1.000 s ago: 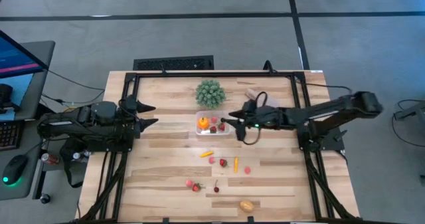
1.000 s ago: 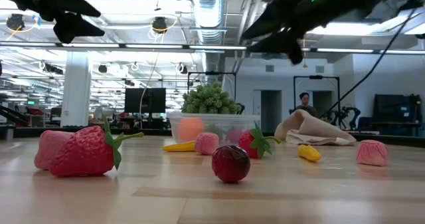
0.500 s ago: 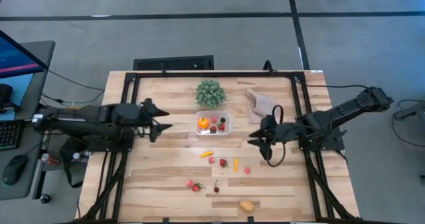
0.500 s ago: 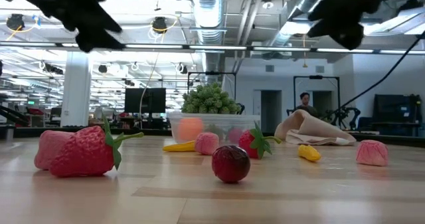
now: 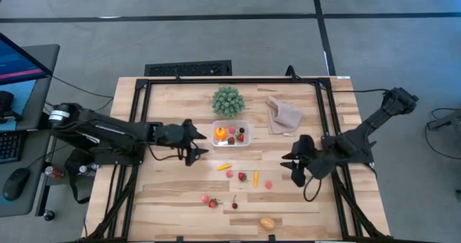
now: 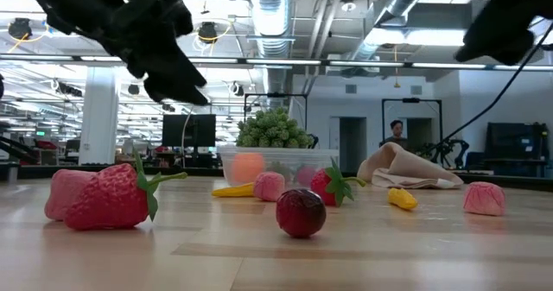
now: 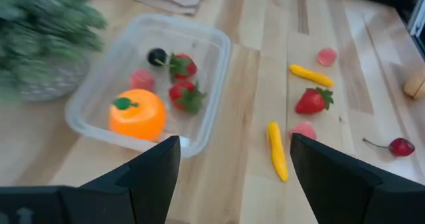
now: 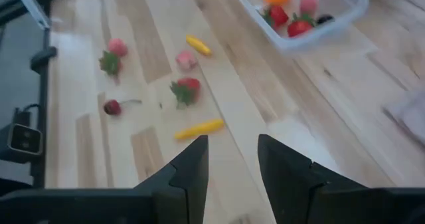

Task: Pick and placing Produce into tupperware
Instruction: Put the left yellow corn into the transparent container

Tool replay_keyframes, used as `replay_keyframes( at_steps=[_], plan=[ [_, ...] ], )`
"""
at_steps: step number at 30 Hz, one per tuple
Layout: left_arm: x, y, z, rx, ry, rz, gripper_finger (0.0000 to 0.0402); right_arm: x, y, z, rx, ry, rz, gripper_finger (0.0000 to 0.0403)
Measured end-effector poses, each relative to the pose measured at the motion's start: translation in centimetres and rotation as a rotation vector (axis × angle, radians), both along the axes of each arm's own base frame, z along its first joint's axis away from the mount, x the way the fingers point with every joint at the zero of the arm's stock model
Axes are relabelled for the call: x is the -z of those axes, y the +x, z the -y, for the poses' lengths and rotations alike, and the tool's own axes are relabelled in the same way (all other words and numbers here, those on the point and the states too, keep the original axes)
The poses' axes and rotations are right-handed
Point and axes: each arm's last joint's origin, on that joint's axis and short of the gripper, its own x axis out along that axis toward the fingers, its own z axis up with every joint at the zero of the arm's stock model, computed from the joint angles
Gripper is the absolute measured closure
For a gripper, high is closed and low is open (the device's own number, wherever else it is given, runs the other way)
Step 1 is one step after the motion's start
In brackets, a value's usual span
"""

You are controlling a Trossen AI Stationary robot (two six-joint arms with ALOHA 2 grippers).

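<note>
Wooden table (image 5: 180,192) bears clear tupperware (image 5: 232,134) holding produce (image 5: 220,133).

Green plant (image 7: 40,48) is blurred and cut by the left wrist frame edge. Tupperware (image 8: 312,14) is clipped at the right wrist frame edge. Right gripper (image 6: 505,23) is cropped in low view. Tupperware contents are smeared behind the wall in low view.

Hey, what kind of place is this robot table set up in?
Probably a robotics lab in an open industrial-style workspace: exposed ceiling ducts and strip lights overhead, monitors on desks behind the table, and a wooden table in a metal frame beside a computer workstation.
</note>
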Motion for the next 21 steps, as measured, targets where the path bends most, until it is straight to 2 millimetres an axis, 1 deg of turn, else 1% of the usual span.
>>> replay_keyframes(
  at_steps=[5,9,16,21],
  plan=[
    [1.9,1.4,1.5,0.033,-0.032,-0.027,0.0127,0.5,-1.6,-0.8,0.038,-0.008,-0.031,0.028],
    [2.9,2.0,2.7,0.01,-0.04,-0.027,0.0127,0.7,-2.9,-1.4,0.078,-0.022,-0.024,0.0281],
    [4.1,3.0,4.7,0.016,-0.018,-0.045,0.0127,1.0,-4.8,-1.8,0.143,-0.039,0.012,0.0282],
    [4.9,4.2,5.8,0.026,0.008,-0.075,0.0127,1.1,-5.6,-1.8,0.164,-0.038,0.018,0.0282]
  ],
)
